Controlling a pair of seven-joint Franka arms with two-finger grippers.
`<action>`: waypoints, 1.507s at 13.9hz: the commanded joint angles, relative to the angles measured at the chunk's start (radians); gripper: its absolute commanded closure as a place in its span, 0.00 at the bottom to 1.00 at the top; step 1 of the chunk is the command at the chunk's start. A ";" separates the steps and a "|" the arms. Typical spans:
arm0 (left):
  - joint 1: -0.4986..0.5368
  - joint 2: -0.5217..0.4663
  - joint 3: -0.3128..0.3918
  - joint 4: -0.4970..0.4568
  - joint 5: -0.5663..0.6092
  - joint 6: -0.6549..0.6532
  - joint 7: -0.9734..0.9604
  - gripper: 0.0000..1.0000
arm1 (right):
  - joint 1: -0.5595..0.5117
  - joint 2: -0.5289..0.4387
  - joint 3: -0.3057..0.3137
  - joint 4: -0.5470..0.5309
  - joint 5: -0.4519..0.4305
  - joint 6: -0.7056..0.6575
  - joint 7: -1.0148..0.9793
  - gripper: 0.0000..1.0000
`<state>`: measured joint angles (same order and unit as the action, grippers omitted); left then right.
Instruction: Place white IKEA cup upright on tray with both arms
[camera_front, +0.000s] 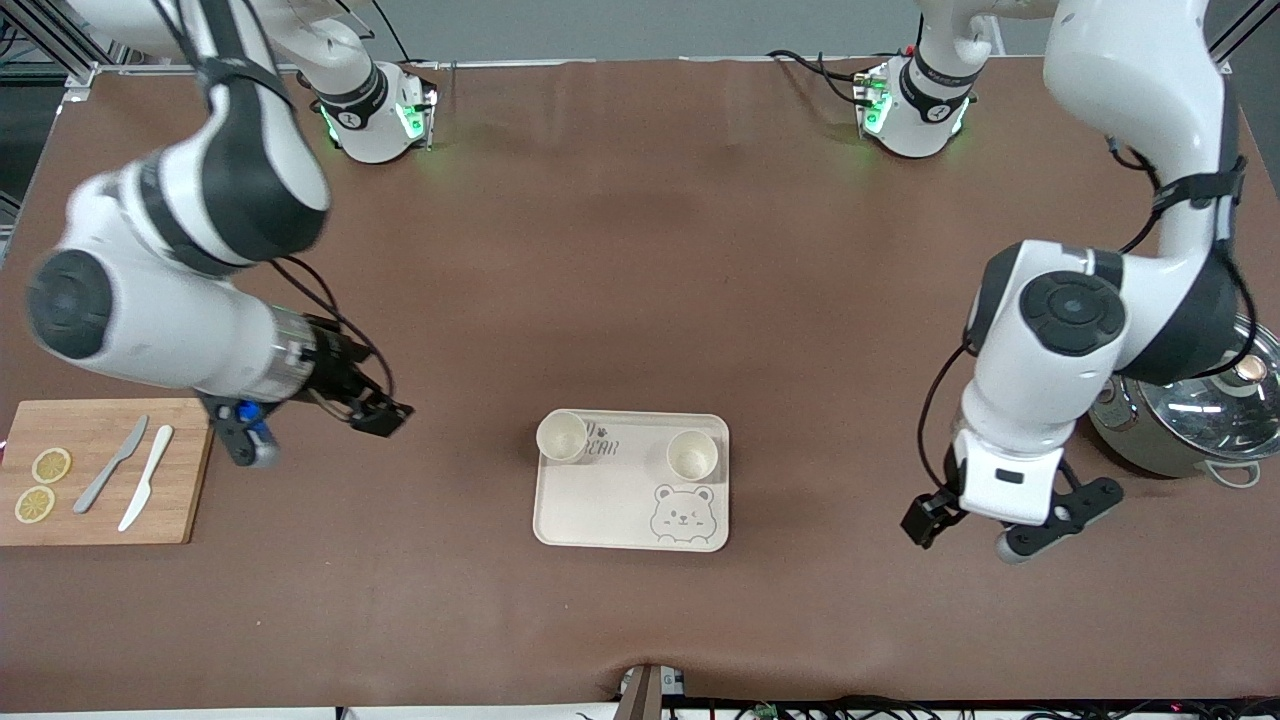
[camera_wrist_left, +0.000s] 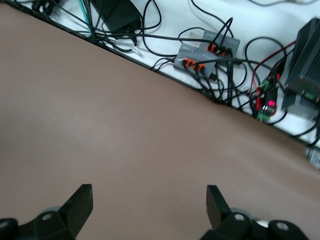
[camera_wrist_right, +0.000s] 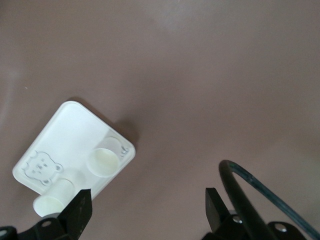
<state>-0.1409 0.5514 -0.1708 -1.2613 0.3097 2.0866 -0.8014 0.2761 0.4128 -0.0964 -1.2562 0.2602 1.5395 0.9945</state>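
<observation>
Both end effectors hang clear of the tray (camera_front: 632, 510), which suggests the placing is done. From the front, the right end effector (camera_front: 385, 415) hovers over bare tabletop (camera_front: 640, 250) between the tray and the wooden cutting board (camera_front: 180, 500), while the left end effector (camera_front: 965, 528) hovers over the tabletop between the tray and a steel pot (camera_front: 1200, 420) at the left arm's end. 2 white cups stand mouth-up on the tray along its edge farther from the front camera: one cup (camera_front: 562, 437) at the corner toward the right arm, partly covering the lettering, the other cup (camera_front: 692, 454) toward the left arm, just above the bear drawing. Each sits on the side of the arm best placed to reach it, which fits a 2-arm job. The board carries 2 knives (camera_front: 130, 475) and 2 lemon slices (camera_front: 42, 485), well apart from the tray. In the left wrist view, that end effector's fingers (camera_wrist_left: 82, 200) are spread wide over empty brown tabletop, gripping nothing. In the right wrist view, its fingers (camera_wrist_right: 82, 207) are likewise spread and empty, with the tray and both upright cups in sight, well apart from them.
</observation>
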 joint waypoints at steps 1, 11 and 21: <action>0.061 -0.122 -0.004 -0.024 -0.113 -0.092 0.193 0.00 | -0.084 -0.138 0.017 -0.117 -0.076 -0.044 -0.211 0.00; 0.205 -0.326 -0.013 -0.042 -0.207 -0.543 0.522 0.00 | -0.222 -0.436 0.017 -0.313 -0.303 -0.050 -0.884 0.00; 0.225 -0.458 -0.029 -0.150 -0.216 -0.600 0.648 0.00 | -0.297 -0.436 0.026 -0.250 -0.259 -0.133 -1.091 0.00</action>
<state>0.0659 0.1138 -0.2030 -1.3872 0.1178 1.4908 -0.2074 -0.0025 -0.0149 -0.0921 -1.5264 -0.0135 1.4201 -0.0880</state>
